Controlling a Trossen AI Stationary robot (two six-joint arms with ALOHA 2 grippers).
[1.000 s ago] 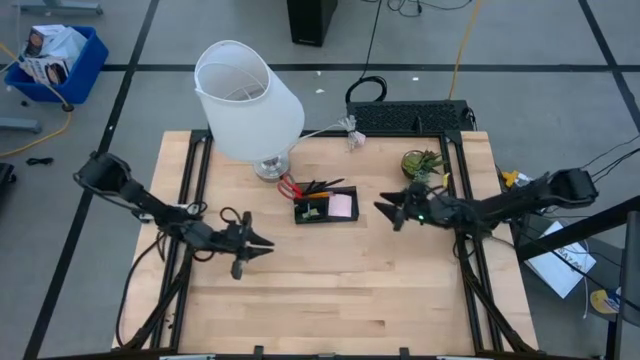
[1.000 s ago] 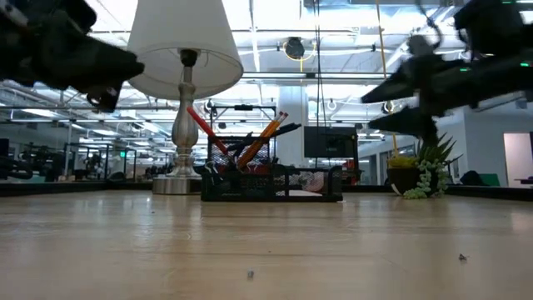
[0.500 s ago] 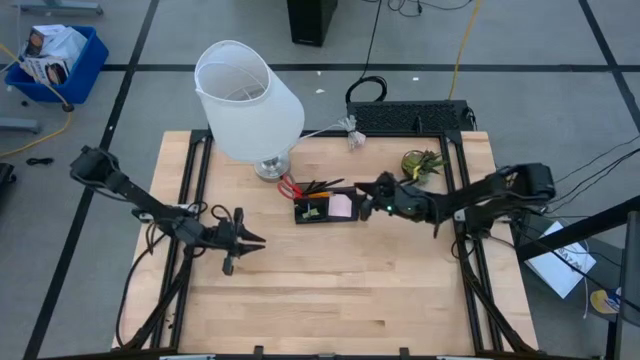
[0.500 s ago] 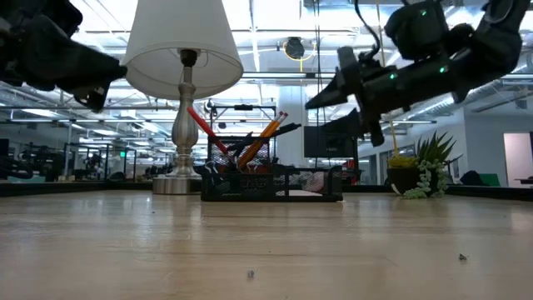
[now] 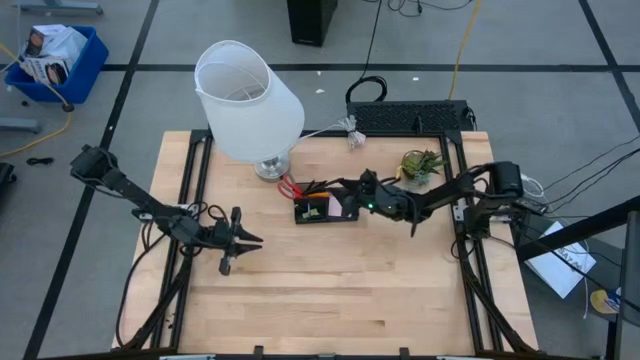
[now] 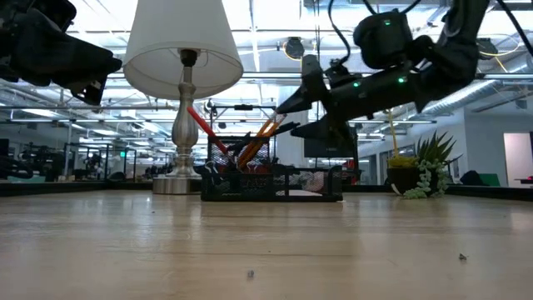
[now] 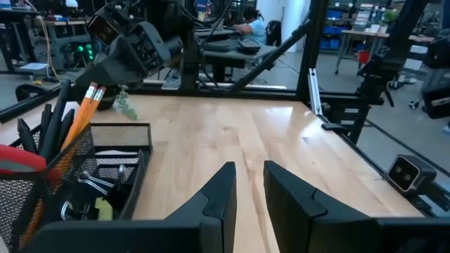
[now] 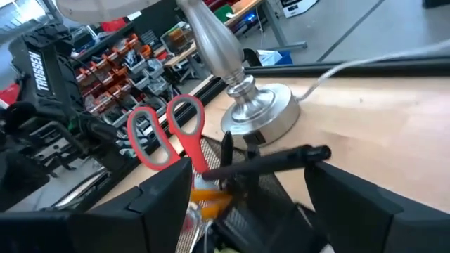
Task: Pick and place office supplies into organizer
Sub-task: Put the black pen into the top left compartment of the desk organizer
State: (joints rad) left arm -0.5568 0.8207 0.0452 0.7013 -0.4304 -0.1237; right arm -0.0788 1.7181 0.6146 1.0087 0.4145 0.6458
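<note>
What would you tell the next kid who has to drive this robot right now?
Right gripper: over the organizer, fingers open, holding nothing, with a black pen lying between them.
Left gripper: above bare table to the organizer's left, open and empty, waiting.
Done: the scissors, pencils and pink sticky notes are already in the organizer, beside the lamp.
Left: only tiny bits show on the table in the low view; I cannot tell if they belong. Check before backing the right arm away.
</note>
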